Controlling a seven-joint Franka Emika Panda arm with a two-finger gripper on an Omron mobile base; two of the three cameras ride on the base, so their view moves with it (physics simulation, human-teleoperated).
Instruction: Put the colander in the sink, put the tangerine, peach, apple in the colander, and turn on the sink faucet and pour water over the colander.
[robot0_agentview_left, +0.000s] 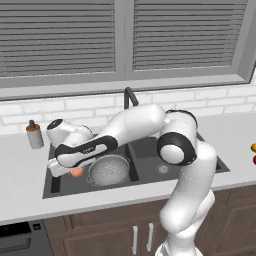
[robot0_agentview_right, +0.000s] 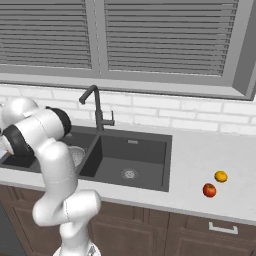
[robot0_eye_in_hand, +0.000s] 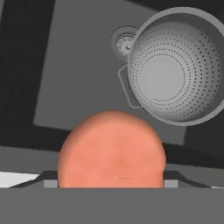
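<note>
Now your fingers clamp the peach (robot0_eye_in_hand: 112, 148); carry it over the colander (robot0_eye_in_hand: 175, 65), ahead of them, then release.

The silvery perforated colander (robot0_agentview_left: 109, 170) sits upright and empty in the left basin of the dark double sink (robot0_agentview_left: 150, 152). The salmon peach (robot0_agentview_left: 77, 172) hangs just left of it, above the basin. The red apple (robot0_agentview_right: 209, 190) and the smaller yellow-orange tangerine (robot0_agentview_right: 221, 176) lie close together on the bench (robot0_agentview_right: 200, 155), right of the sink. The black faucet (robot0_agentview_right: 96, 107) stands behind the divider.
</note>
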